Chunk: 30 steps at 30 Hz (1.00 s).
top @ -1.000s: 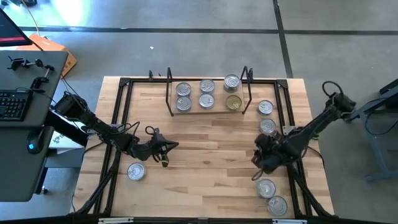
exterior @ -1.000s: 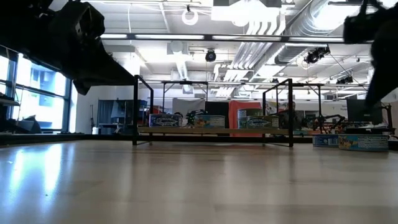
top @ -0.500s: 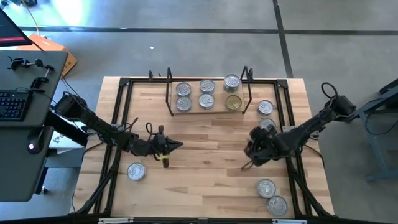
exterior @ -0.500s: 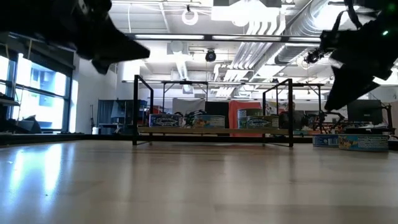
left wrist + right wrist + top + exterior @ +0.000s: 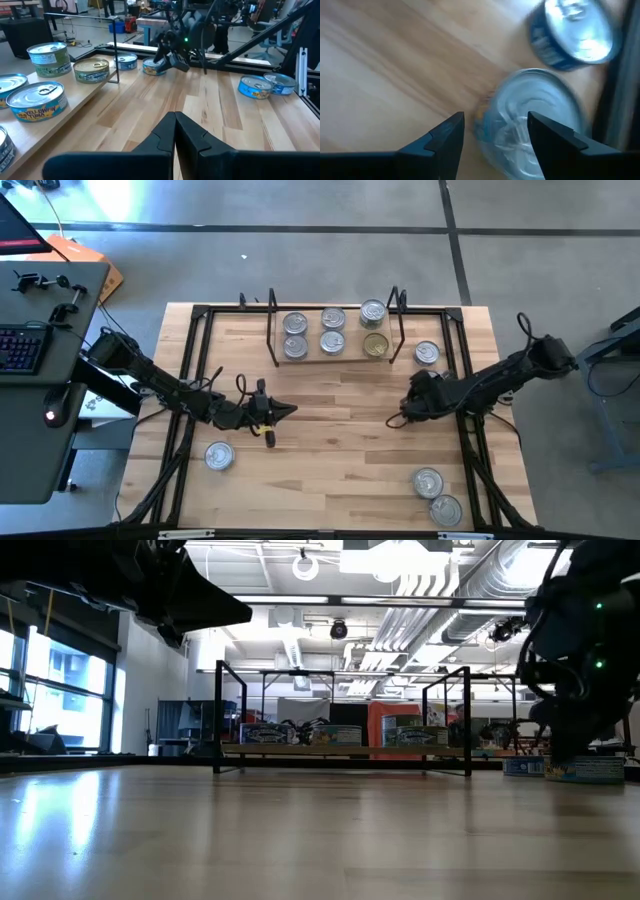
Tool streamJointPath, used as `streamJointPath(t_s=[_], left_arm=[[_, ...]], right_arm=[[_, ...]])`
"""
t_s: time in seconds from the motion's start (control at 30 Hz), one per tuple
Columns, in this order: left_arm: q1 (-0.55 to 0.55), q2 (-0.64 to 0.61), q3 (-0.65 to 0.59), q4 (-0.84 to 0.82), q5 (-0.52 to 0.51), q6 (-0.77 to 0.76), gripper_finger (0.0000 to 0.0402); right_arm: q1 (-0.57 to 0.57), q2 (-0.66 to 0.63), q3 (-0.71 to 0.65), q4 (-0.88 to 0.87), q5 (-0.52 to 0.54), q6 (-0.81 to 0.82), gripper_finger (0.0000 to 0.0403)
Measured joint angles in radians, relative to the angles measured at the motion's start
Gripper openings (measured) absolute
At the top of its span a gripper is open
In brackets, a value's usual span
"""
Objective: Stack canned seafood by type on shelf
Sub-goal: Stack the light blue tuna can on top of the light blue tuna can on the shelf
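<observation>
Two tins (image 5: 535, 120) at the high view's right edge sit before my spread right claw (image 5: 492, 131); next, pinch one for the shelf (image 5: 334, 356), upper centre. Left claw (image 5: 175, 131) pressed together.

Lab or workshop: exposed ceiling ducts (image 5: 420, 585), concrete floor (image 5: 300, 260), keyboard (image 5: 22, 346) on side desk, office chairs (image 5: 272, 37).

Eleven tins (image 5: 295, 325), one shelf (image 5: 335, 356), two arms (image 5: 160, 385).
</observation>
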Motion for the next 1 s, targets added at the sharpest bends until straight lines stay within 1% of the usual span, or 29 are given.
streamJointPath(t_s=[0.13, 0.23, 0.27, 0.4, 0.5, 0.63, 0.73, 0.8, 0.83, 0.9, 1.0], left_arm=[[0.0, 0.0, 0.0, 0.0, 0.0, 0.001, 0.0], [-0.002, 0.0, 0.0, 0.0, 0.008, 0.02, 0.0], [-0.004, 0.0, 0.0, 0.0, 0.029, 0.037, 0.0], [-0.015, 0.0, 0.0, 0.0, 0.176, 0.091, 0.0], [-0.021, 0.0, 0.0, 0.0, 0.253, 0.115, 0.0], [-0.025, 0.004, 0.0, -0.001, 0.273, 0.151, 0.0], [-0.024, 0.011, 0.0, 0.003, 0.294, 0.195, 0.0], [-0.019, 0.02, -0.001, 0.009, 0.293, 0.215, 0.0], [-0.012, 0.027, 0.003, 0.013, 0.285, 0.215, 0.0], [0.004, 0.05, 0.014, 0.014, 0.275, 0.232, 0.0], [0.019, 0.115, 0.047, 0.011, 0.256, 0.346, 0.0002]], right_arm=[[-0.021, -0.001, -0.033, 0.103, -0.009, -0.131, 0.0199], [-0.007, -0.002, -0.033, 0.173, -0.007, -0.203, 0.0166], [0.0, -0.002, -0.027, 0.188, -0.014, -0.22, 0.0151], [0.038, -0.003, -0.012, 0.284, -0.056, -0.28, 0.0084], [0.083, 0.004, -0.014, 0.439, -0.083, -0.402, 0.005], [0.136, 0.055, -0.013, 0.696, -0.11, -0.501, 0.0049], [0.157, 0.138, -0.013, 0.875, -0.107, -0.534, 0.0061], [0.163, 0.205, -0.012, 0.997, -0.127, -0.55, 0.0064], [0.164, 0.237, -0.005, 1.047, -0.116, -0.564, 0.0064], [0.164, 0.3, 0.024, 1.133, -0.136, -0.582, 0.006], [0.158, 0.377, 0.088, 1.174, -0.136, -0.62, 0.0049]])
